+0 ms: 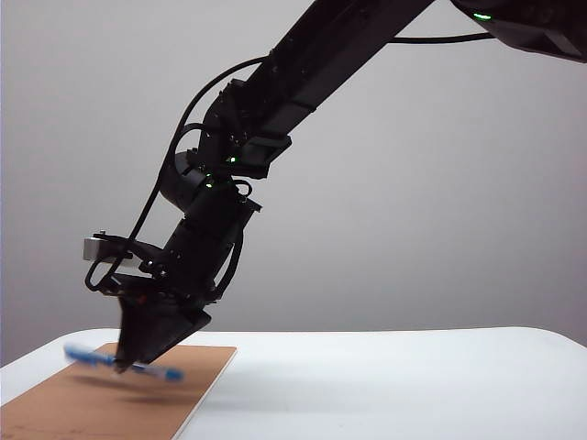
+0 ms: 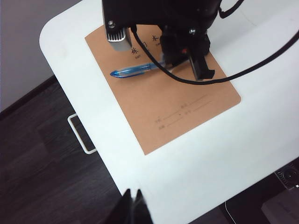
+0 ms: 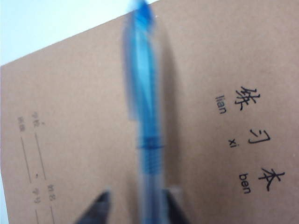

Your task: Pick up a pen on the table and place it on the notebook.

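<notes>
The tan notebook (image 1: 87, 399) (image 2: 182, 102) (image 3: 70, 116) lies flat on the white table (image 1: 413, 385) near its left corner. My right gripper (image 1: 130, 356) (image 2: 187, 63) (image 3: 138, 192) reaches across and hangs low over the notebook's far end. Its fingers stand apart, open, with the blue pen (image 1: 124, 364) (image 2: 135, 70) (image 3: 145, 116) between them. The pen is motion-blurred, close against one finger with a gap to the other, and just above the cover. My left gripper (image 2: 133, 205) is shut and empty, high above the table's near edge.
The table edge (image 2: 70, 88) runs close beside the notebook, with dark floor (image 2: 37, 163) beyond it. A white bracket (image 2: 81, 135) sticks out below that edge. The right arm's black cable (image 2: 243, 67) loops over the table.
</notes>
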